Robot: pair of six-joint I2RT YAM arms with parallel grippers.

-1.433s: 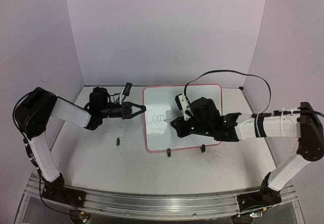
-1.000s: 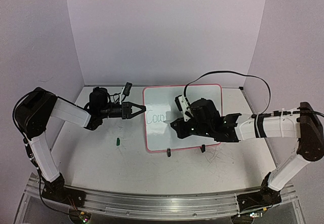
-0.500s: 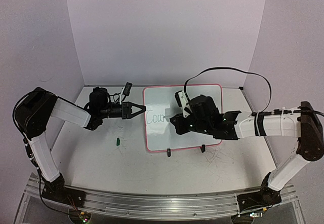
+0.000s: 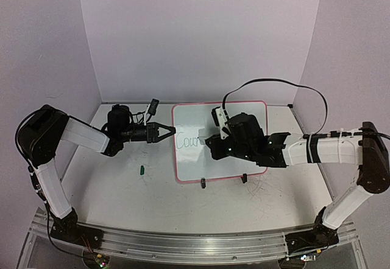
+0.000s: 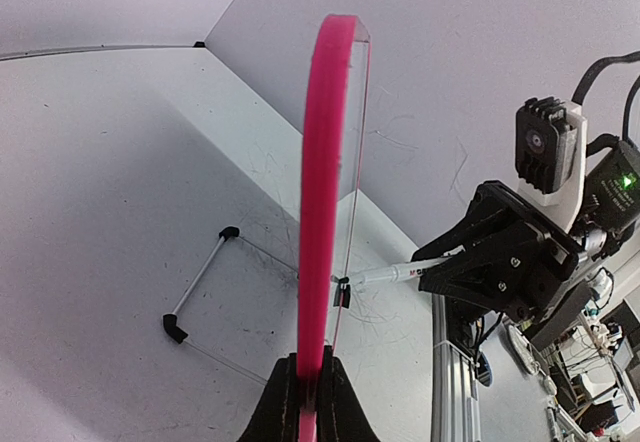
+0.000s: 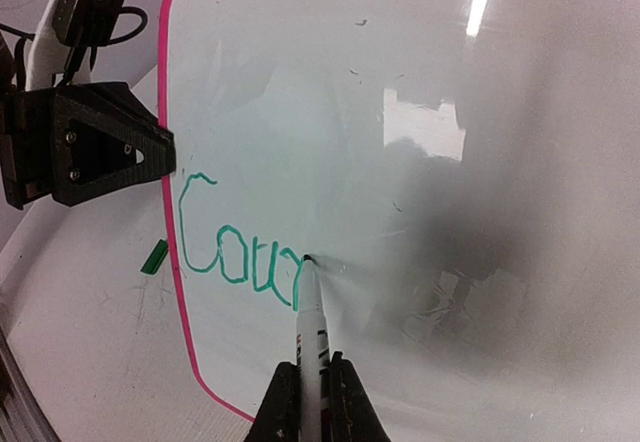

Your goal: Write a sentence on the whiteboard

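Note:
The whiteboard (image 4: 194, 118), pink-framed, stands tilted at the table's middle. My left gripper (image 4: 167, 132) is shut on its left frame edge; the left wrist view shows that pink edge (image 5: 322, 162) pinched by the gripper (image 5: 305, 367). My right gripper (image 4: 207, 142) is shut on a white marker (image 6: 310, 317), whose tip touches the board (image 6: 420, 152). The sentence (image 6: 235, 257) is green and reads "Cour", near the board's left side; it is faint from above as the sentence (image 4: 187, 140). The marker (image 5: 400, 273) also shows beside the board's edge.
A green marker cap (image 4: 141, 170) lies on the table left of the board, and shows as the cap (image 6: 152, 259). The board's wire stand (image 5: 200, 282) reaches out behind it. Two black clips (image 4: 203, 183) (image 4: 243, 178) sit at its near edge. Purple walls enclose three sides.
My right gripper has shifted a little right and up along the board with the marker, and the green writing has grown by a letter. The left arm has stayed still.

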